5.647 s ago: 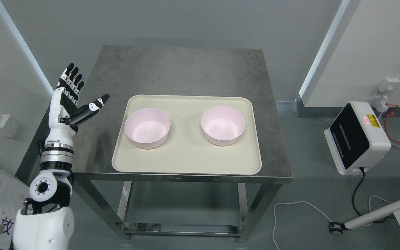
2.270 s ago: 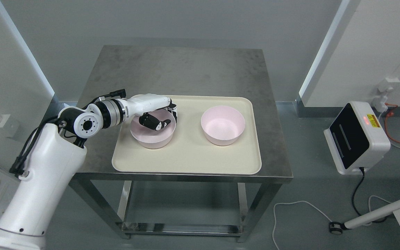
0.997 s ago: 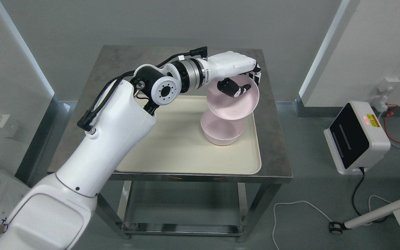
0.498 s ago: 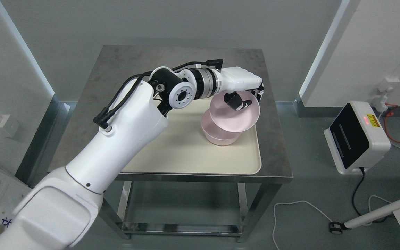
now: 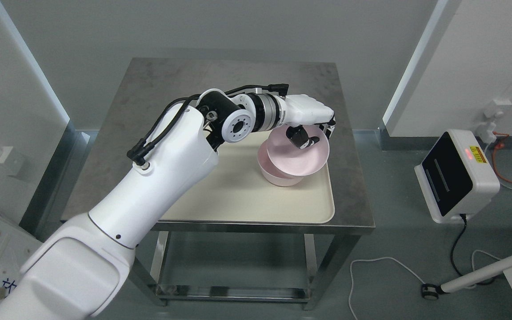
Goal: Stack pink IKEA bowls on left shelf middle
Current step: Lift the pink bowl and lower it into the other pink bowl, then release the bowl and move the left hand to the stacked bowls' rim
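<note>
A lab: steel table (image 5: 220,84); bare grey walls; trailing floor cables (image 5: 374,271).

— Where is room left for passing?
— The tray's (image 5: 238,200) left half and front strip are left bare, as is the bench (image 5: 171,84) behind.
— What is blocked?
— The tray's right rear is taken by two pink bowls (image 5: 300,155) and the left robot hand (image 5: 307,120).

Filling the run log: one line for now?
left hand: shut on upper bowl | over lower bowl | not seated | tray
</note>
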